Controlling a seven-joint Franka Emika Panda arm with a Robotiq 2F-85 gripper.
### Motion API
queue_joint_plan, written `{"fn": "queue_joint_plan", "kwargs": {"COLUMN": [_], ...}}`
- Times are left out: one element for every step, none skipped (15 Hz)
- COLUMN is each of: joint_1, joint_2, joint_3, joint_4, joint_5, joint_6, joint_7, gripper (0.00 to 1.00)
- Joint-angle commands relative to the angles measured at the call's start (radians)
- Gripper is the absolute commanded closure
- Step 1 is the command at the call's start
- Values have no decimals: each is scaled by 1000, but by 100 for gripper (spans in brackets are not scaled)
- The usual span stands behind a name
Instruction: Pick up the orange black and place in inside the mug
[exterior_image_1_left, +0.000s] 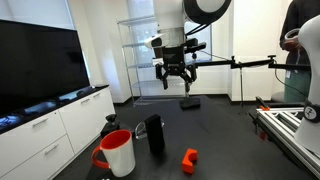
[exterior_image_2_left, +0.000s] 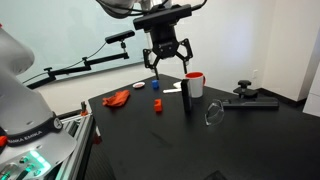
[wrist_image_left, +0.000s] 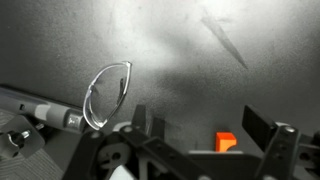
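Observation:
The orange block (exterior_image_1_left: 189, 158) lies on the black table, also in an exterior view (exterior_image_2_left: 157, 104) and in the wrist view (wrist_image_left: 225, 142). The mug (exterior_image_1_left: 117, 152) is white outside and red inside; it stands upright to the side of the block, also seen in an exterior view (exterior_image_2_left: 193, 84). My gripper (exterior_image_1_left: 173, 72) hangs well above the table in both exterior views (exterior_image_2_left: 167, 62), open and empty. In the wrist view the block shows between the spread fingers (wrist_image_left: 200, 125), nearer the right one.
A black box (exterior_image_1_left: 154, 135) stands next to the mug. A clear curved object lies on the table, also seen in an exterior view (exterior_image_2_left: 214, 114). A red-orange object (exterior_image_2_left: 118, 97), a small blue piece (exterior_image_2_left: 156, 85) and a black tool (exterior_image_2_left: 250, 98) lie on the table.

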Motion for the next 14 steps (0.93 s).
{"fn": "queue_joint_plan", "kwargs": {"joint_1": [-3,-7,-13,-15,-15,-16,-13,-12,-6,-1,6,13,21,28], "joint_2": [-2,7,21,33,40,48,49,51,48,47,43,44,41,40], "joint_3": [3,-5,-15,-18,-19,-16,-10,-5,5,13,24,35,47,59], "joint_4": [1,4,-1,-4,-13,-19,-32,-42,-58,-69,-86,-100,-116,-133], "joint_5": [1,9,9,10,10,7,2,-1,-9,-12,-20,-25,-33,-41], "joint_6": [-2,5,26,32,38,47,57,68,73,76,84,89,98,112], "joint_7": [-3,-15,-36,-48,-64,-67,-71,-76,-84,-91,-96,-101,-93,-86], "gripper": [0,0,0,0,0,0,0,0,0,0,0,0,0,0]}}
